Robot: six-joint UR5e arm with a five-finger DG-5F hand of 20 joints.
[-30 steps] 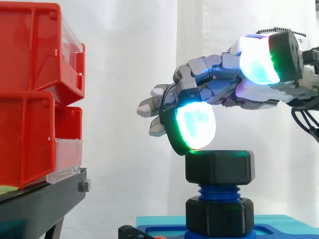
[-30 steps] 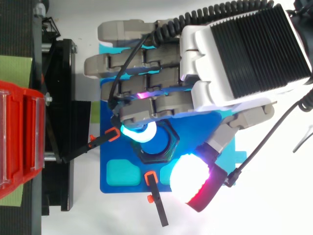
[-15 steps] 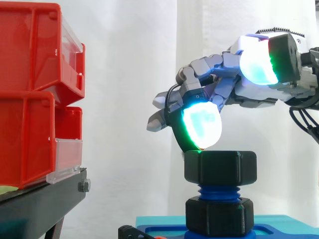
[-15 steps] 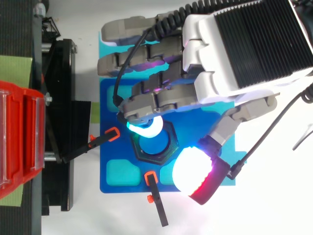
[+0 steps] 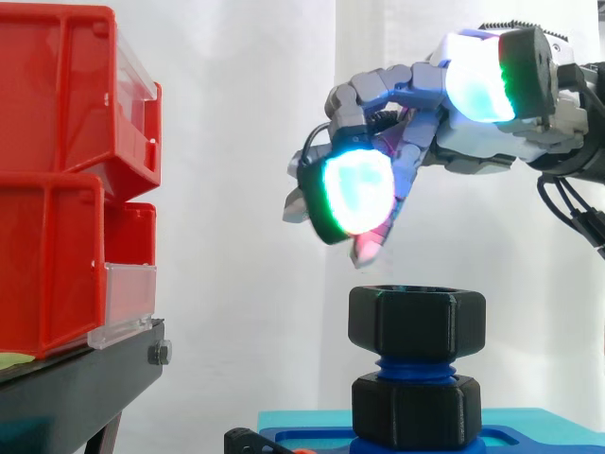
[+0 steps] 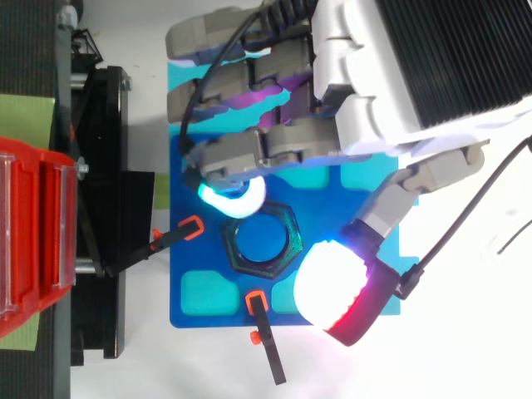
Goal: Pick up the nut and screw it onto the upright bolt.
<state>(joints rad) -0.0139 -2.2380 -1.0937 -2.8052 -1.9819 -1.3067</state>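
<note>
Two black clamps [image 6: 264, 332] with orange tips are seen at the near and left edges of a blue plate [image 6: 187, 316], into which shallow teal pockets [image 6: 205, 291] are sunk. The thumb pad [image 6: 332, 287], glowing white with a red rim, is held over the plate's near right part. At the plate's middle the upright blue bolt [image 5: 413, 364] is found, with a black hexagonal piece [image 5: 416, 409] at its foot and the black nut [image 5: 417, 320] threaded on its top, so that a short run of blue thread is left showing between the two. The nut is touched by nothing: in the side view a clear gap is seen between its top face and the hand [image 6: 374, 108] above it. The hand is loosely spread, its fingers gently bent, and nothing is gripped; a fingertip pad [image 5: 350, 194], lit cyan and green, is held above the nut's far left edge. To the left, apart from the plate, two red bins [image 5: 57, 189] are stacked on a black stand [image 5: 76, 388]; each is fronted by a clear panel [image 5: 128, 293], and what is kept in them cannot be made out. A green sheet [image 6: 25, 116] is laid under the bins. Farthest back, a white curtain [image 5: 246, 142] is hung.
</note>
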